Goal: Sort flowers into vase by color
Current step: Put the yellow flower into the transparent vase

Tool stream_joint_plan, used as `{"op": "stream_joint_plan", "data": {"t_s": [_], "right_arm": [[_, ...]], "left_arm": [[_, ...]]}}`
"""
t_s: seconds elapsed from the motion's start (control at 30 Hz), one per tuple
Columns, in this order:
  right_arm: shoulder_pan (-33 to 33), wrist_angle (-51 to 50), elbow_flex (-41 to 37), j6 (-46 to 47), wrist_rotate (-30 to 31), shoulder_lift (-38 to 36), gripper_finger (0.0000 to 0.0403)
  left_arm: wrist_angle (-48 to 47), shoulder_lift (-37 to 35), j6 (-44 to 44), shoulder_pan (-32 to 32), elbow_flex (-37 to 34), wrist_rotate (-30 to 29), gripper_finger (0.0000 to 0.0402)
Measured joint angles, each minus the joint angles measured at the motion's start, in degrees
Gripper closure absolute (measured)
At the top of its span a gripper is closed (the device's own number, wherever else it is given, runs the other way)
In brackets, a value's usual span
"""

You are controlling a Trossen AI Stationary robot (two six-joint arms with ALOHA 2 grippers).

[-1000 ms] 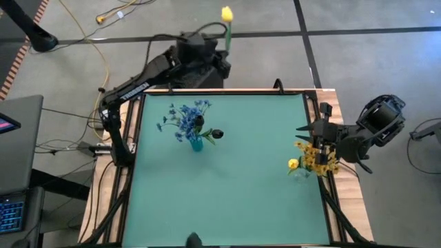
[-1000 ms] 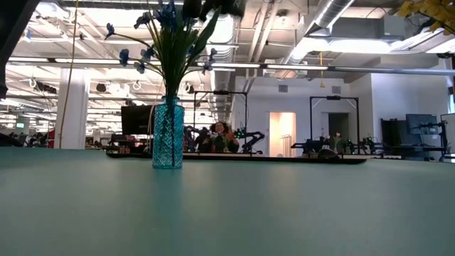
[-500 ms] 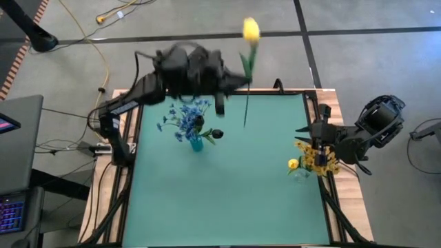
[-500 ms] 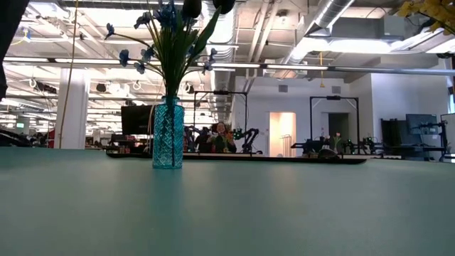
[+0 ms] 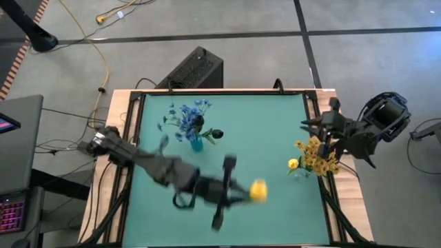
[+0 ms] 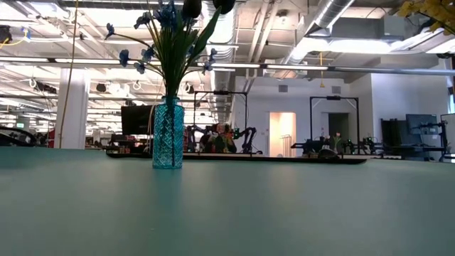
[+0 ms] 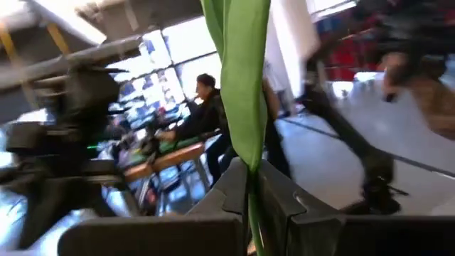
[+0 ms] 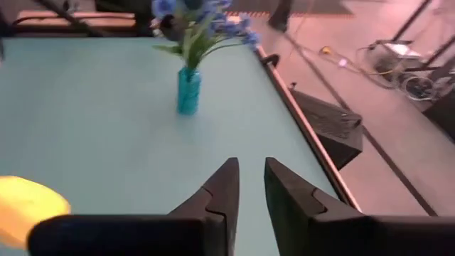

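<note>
The teal table (image 5: 275, 138) has a blue vase (image 6: 168, 133) of blue flowers (image 5: 185, 117) at the back and yellow clusters (image 5: 318, 157) by the right edge. The left gripper (image 5: 231, 193) is clamped on a yellow bud (image 5: 258, 191) stem mid-table, so a sweep could clip the clusters. The right gripper (image 8: 246, 186), fingers narrowly apart and empty, waits close by.
</note>
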Motion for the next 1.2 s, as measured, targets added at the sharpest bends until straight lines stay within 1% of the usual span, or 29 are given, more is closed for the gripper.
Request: {"op": "stream_joint_plan", "data": {"t_s": [0.1,0.17,0.23,0.3,0.37,0.43,0.53,0.63,0.77,0.87,0.93,1.0,1.07,1.2], "right_arm": [[0.1,0.0,-5.9,3.5,3.8,-4.1,0.0333],[-0.5,-0.1,-10.2,6.6,4.9,-7.1,0.0351],[-1.4,0.0,-14.0,9.3,5.0,-9.8,0.037],[-2.4,0.2,-17.2,11.5,5.0,-12.2,0.0384],[-2.9,0.4,-19.7,13.2,5.0,-14.4,0.0386],[-2.9,0.4,-21.8,14.8,4.9,-16.4,0.0386],[-2.9,0.6,-24.0,16.1,4.9,-18.9,0.0363],[-2.9,0.6,-25.5,16.2,4.7,-20.4,0.0342],[-2.9,0.6,-26.2,16.2,3.9,-21.8,0.0338],[-2.9,0.4,-26.2,16.1,3.5,-22.3,0.0343],[-2.9,0.4,-26.2,15.7,3.4,-22.5,0.0345],[-2.9,0.4,-26.2,14.6,3.4,-22.6,0.0347],[-2.9,0.4,-26.2,13.6,3.4,-22.6,0.0348],[-2.9,0.4,-26.2,13.2,3.4,-22.6,0.0348]], "left_arm": [[15.6,0.4,3.0,-2.4,-11.0,0.0,0.0401],[30.4,1.5,3.0,-2.4,-18.3,0.9,0.0401],[45.3,3.9,2.2,-1.9,-23.6,2.0,0.0401],[55.0,8.3,1.5,-1.0,-25.6,3.1,0.0401],[59.9,13.2,1.5,0.1,-25.4,3.8,0.0401],[62.1,18.1,2.3,1.3,-22.4,6.2,0.0401],[62.6,24.7,6.3,2.9,-14.9,9.0,0.0401],[59.7,31.7,9.5,4.1,-5.5,7.6,0.0401],[49.1,38.8,14.8,5.8,8.1,6.3,0.0401],[41.0,42.4,17.7,6.8,18.0,6.0,0.0401],[36.6,44.3,19.2,7.6,23.4,5.9,0.0401],[33.2,45.5,19.3,8.5,26.9,6.0,0.0401],[31.9,46.2,18.4,9.5,29.2,6.7,0.0401],[32.1,46.2,16.5,12.1,29.9,11.1,0.0401]]}}
